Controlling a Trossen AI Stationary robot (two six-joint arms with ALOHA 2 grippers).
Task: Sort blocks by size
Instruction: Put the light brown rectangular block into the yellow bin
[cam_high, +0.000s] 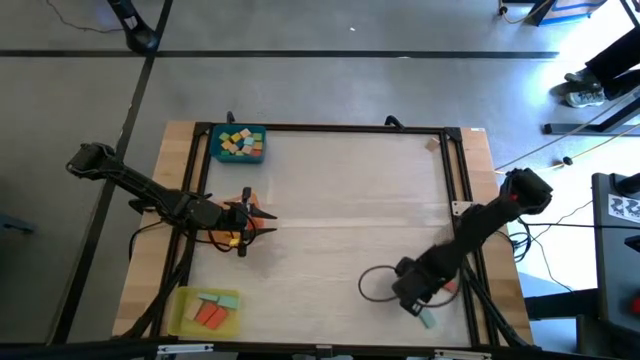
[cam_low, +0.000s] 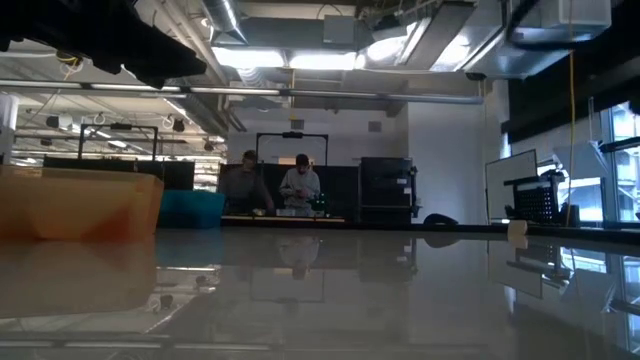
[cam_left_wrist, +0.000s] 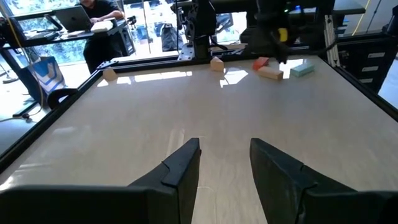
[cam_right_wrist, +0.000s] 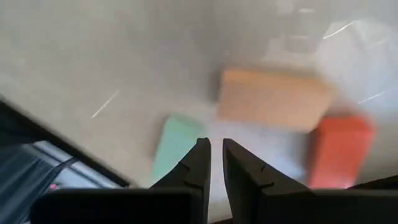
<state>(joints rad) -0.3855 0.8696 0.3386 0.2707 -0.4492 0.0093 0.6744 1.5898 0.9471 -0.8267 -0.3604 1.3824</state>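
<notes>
A robotics lab or workshop: an open industrial hall with exposed ceiling ducts (cam_low: 330, 25) and strip lights. Beyond the framed wooden desk (cam_high: 340, 200), two people (cam_low: 270, 188) work at benches beside equipment racks (cam_low: 385, 190), above a concrete floor (cam_high: 330, 90).

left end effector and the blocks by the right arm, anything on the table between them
Left wrist view: only bare table between the left end effector and the far blocks.

Your pale wood counter (cam_high: 340, 200) carries a blue tray (cam_high: 240, 144), an orange tray (cam_high: 237, 222), a yellow tray (cam_high: 205, 311), and loose blocks (cam_left_wrist: 278, 69) by its right edge.
</notes>
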